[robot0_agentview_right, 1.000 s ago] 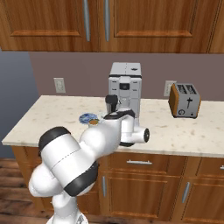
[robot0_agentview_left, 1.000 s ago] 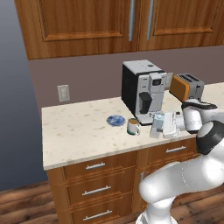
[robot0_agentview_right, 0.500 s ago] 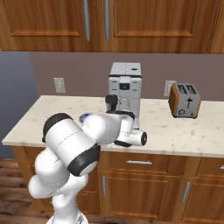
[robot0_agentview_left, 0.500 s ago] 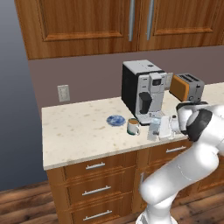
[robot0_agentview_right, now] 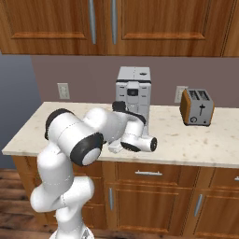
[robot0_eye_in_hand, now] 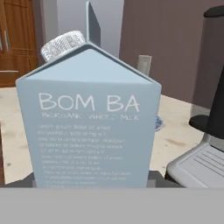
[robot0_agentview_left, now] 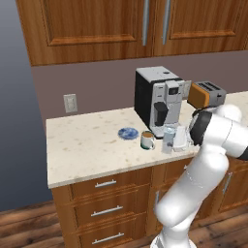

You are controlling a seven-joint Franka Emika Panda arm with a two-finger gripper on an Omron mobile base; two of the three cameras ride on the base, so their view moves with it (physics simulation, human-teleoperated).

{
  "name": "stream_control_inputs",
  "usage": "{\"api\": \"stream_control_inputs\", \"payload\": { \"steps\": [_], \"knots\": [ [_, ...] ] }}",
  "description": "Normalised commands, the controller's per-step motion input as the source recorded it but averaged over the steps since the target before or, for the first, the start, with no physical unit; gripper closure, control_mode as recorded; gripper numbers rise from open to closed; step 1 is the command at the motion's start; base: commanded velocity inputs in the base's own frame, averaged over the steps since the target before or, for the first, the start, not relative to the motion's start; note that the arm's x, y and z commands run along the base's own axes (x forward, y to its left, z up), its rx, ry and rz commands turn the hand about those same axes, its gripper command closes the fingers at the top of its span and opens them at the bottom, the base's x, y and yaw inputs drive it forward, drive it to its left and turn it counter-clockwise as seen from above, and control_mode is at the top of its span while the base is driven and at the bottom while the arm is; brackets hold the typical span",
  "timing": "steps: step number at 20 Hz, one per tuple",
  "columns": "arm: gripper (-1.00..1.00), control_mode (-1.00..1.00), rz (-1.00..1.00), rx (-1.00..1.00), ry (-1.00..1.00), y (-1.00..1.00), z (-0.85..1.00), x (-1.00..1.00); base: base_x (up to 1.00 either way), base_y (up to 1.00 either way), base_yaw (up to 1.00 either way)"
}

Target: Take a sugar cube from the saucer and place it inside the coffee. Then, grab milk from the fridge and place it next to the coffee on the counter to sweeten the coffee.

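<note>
A: Where is the milk [robot0_agentview_left: 168, 138] now?

B: It stands upright on the bench [robot0_agentview_left: 87, 145], just in front of the coffee machine [robot0_agentview_left: 157, 100]. From the left base view, it sits at about three o'clock from the coffee [robot0_agentview_left: 147, 140], close beside it but with a small gap.

A: And the saucer [robot0_agentview_left: 128, 132]?

B: At about ten o'clock from the mug, near it on the speckled stone. I cannot make out a sugar cube on it; it is too small to tell.

A: What about the hand [robot0_agentview_left: 180, 138]?

B: It is right at the carton, on the three o'clock side, white against the pale blue. In the hand view the milk's printed face and gabled top with a silvery cap stand very close to the lens. The finger tips are hidden behind the carton's lower part, so I cannot tell if the hand is gripping the carton or merely set around it.

A: Anything else nearby?

B: An orange-sided toaster [robot0_agentview_right: 197, 107] stands further along the bench, well apart from the mug, at about three o'clock from the coffee machine in the right base view. A wall socket [robot0_agentview_left: 70, 103] sits above the bench at the machine's nine o'clock.
</note>
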Motion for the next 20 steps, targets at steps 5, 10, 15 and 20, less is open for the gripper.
{"api": "stream_control_inputs", "payload": {
  "steps": [5,10,15,20],
  "knots": [
    [1.0,-1.0,-0.03,0.0,0.0,0.0,-0.09,0.21,0.0,0.0,0.0],
    [-1.0,-1.0,-0.02,0.0,0.0,0.0,-0.14,0.11,0.0,0.0,0.0],
    [-1.0,-1.0,0.0,0.0,0.0,0.0,0.0,0.0,0.0,0.0,0.0],
    [-1.0,-1.0,0.0,0.0,-0.04,0.0,0.0,-0.05,0.0,0.0,0.0]
  ]
}}
